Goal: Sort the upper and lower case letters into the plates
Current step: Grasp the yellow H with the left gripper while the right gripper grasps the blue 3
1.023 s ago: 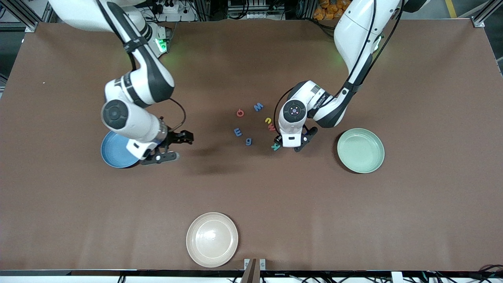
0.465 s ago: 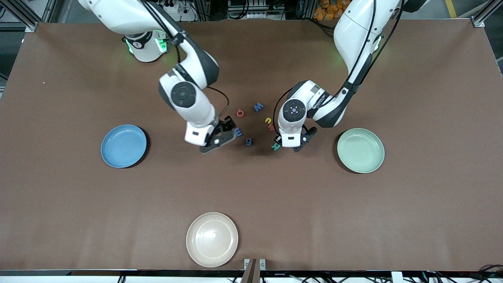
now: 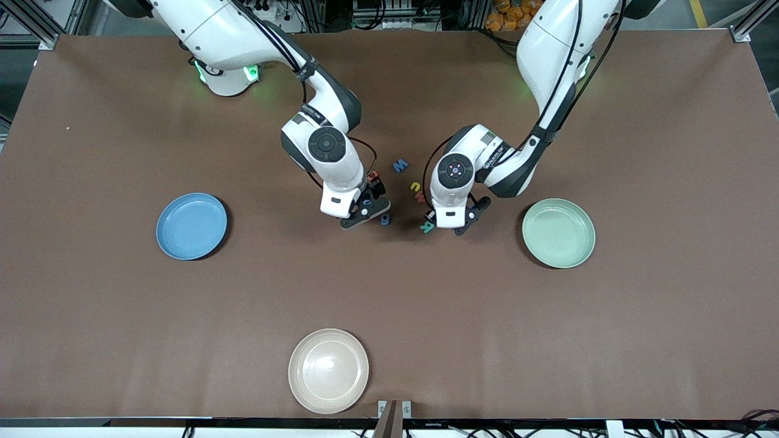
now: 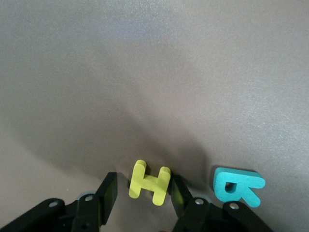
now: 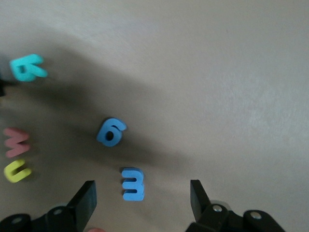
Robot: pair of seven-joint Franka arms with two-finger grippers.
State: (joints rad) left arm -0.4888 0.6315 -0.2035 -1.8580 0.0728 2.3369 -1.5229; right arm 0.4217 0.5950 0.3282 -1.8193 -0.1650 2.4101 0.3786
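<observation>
Small letters lie mid-table between the blue plate [image 3: 192, 226] and the mint green plate [image 3: 558, 233]: a blue M [image 3: 400, 165], a yellow u [image 3: 415, 186], a red w [image 3: 419, 196], a teal R [image 3: 426, 227] and a blue g [image 3: 385, 219]. My left gripper [image 3: 450, 224] is low beside the R. In the left wrist view its jaws [image 4: 143, 186] straddle a yellow H [image 4: 150, 182]: one finger touches it, the other stands a gap away. My right gripper [image 3: 368, 207] is open over a blue E [image 5: 133, 183], which lies between its wide-set fingers.
A beige plate [image 3: 328, 370] sits near the table's front edge. A red letter [image 3: 373, 176] is partly hidden by the right arm. The two grippers work close together over the letter cluster, with the blue g [image 5: 111, 131] between them.
My right arm has swung from over the blue plate to the letters and lowered over the blue E. The left arm stayed in place while its jaws narrowed.
</observation>
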